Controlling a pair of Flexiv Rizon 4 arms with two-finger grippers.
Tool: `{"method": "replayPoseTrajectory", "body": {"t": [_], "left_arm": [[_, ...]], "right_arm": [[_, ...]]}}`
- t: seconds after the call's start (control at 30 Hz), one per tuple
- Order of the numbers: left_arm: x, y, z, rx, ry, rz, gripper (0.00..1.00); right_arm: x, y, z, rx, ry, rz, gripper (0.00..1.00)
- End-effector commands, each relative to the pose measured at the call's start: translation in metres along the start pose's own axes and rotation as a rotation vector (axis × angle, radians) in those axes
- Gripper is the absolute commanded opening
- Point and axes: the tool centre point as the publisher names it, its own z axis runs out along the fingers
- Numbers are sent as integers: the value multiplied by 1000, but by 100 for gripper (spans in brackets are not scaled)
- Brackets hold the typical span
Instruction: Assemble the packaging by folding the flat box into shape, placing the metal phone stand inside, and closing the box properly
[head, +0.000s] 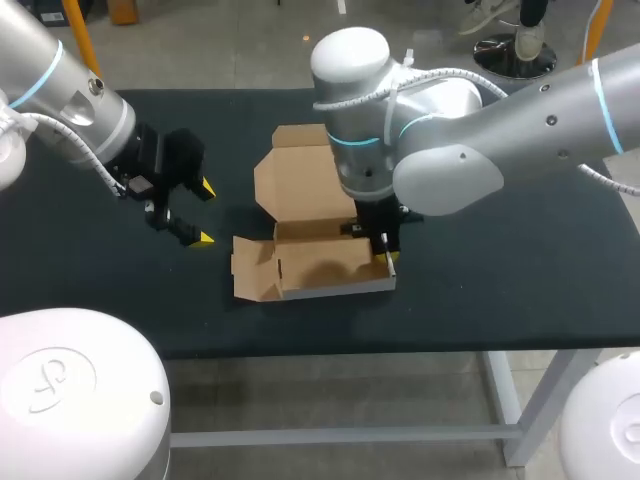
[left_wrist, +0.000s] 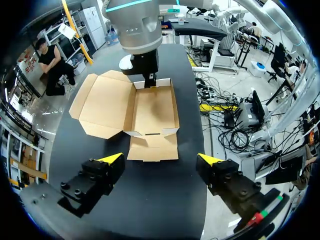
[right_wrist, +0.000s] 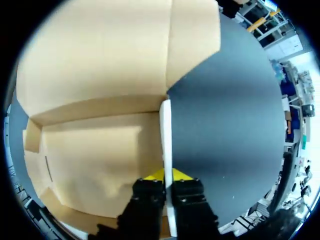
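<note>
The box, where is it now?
In the head view the box sits open in the middle of the table, its right wall pinched by the right gripper.

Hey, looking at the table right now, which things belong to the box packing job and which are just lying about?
Belongs to the job:
cardboard box, half folded, lid open
right tool, shut on its side wall
left tool, open, apart from it

Just there:
black table

The phone stand is not in view.
</note>
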Motion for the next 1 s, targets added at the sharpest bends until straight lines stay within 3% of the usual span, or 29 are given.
{"method": "replayPoseTrajectory", "body": {"t": [0.03,0.17,0.47,1.0], "left_arm": [[0,0,-1,-5,1,-1,100],[0,0,-1,-5,1,-1,100],[0,0,-1,-5,1,-1,100],[0,0,-1,-5,1,-1,100]], "right_arm": [[4,0,1,-5,-50,2,0],[3,-1,0,-19,-32,12,0],[4,-3,-5,-55,117,-7,0],[14,-3,-4,-25,168,-30,0]]}}
